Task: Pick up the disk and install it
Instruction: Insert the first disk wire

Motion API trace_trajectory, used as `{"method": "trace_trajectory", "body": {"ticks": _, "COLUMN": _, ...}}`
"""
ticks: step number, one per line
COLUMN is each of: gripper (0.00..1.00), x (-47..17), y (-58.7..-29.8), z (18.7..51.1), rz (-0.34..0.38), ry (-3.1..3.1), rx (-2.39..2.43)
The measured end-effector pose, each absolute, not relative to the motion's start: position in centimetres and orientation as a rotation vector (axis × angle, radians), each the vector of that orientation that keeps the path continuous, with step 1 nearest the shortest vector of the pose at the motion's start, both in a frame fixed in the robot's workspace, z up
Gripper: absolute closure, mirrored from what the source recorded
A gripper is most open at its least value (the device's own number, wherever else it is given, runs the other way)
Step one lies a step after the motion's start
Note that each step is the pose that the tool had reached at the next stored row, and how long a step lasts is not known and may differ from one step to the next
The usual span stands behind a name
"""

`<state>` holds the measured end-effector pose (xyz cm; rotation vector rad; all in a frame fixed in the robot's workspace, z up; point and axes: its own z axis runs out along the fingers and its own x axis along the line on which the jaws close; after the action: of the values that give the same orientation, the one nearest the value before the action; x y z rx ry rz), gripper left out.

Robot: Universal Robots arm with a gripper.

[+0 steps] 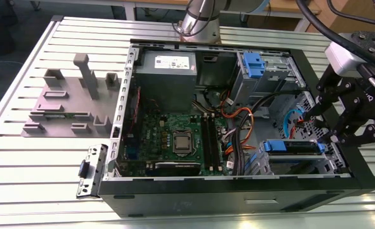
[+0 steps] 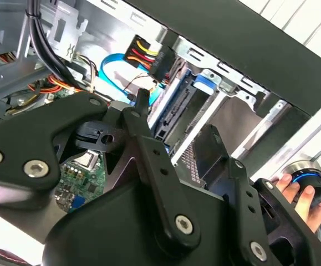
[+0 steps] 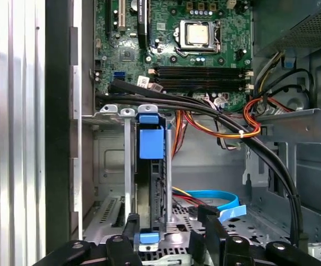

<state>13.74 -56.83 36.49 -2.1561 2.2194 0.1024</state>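
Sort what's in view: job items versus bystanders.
Job:
- disk, standing on edge in the drive cage
- tool, beside that cage

Bystanders:
- power supply
- motherboard
- grey fixture block on the table
- loose bracket

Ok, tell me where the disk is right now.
The disk sits on edge in the drive cage at the computer case's front corner, on the exterior view's right, just below the gripper; the first wrist view shows it slotted between the cage rails.

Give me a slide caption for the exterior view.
Robot tool poised beside the blue-framed disk seated in the open computer case.
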Motion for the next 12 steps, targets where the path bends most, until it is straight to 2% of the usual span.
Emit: {"method": "trace_trajectory", "body": {"ticks": 12, "gripper": 0.41, "x": 13.8, "y": -55.3, "z": 36.4, "rz": 0.102, "ry": 2.216, "rx": -2.16}}
